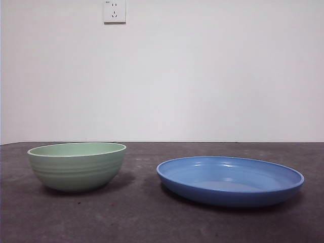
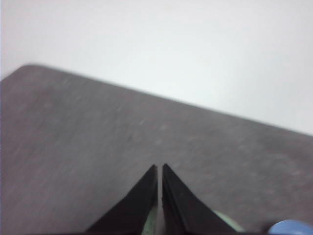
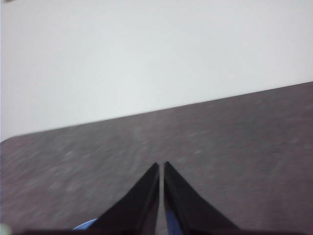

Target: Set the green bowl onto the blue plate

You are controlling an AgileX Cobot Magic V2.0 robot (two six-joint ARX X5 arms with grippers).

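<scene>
**Bowl and plate sat apart, neither gripper at work**

On the left of the front view, the green bowl [image 1: 77, 165] stood upright on the table [image 1: 152, 212], a pale mint bowl with faint ridges around its outside. To its right, with a strip of bare tabletop between them, the blue plate [image 1: 230, 180] lay flat, wider and lower than the bowl. The two did not touch, and nothing rested on the plate.

No arm appeared in the front view. In the wrist views, the left gripper [image 2: 159, 169] and the right gripper [image 3: 161, 166] each showed their two black jaws pressed nearly together, clenched on nothing, above the tabletop.

The task looked unstarted: the bowl had yet to be grasped, lifted, carried right and set down on the plate.

The table was a dark grey, slightly mottled surface. Behind it rose a plain white wall [image 1: 212, 76], with a white power socket [image 1: 115, 11] high up, left of centre.
</scene>
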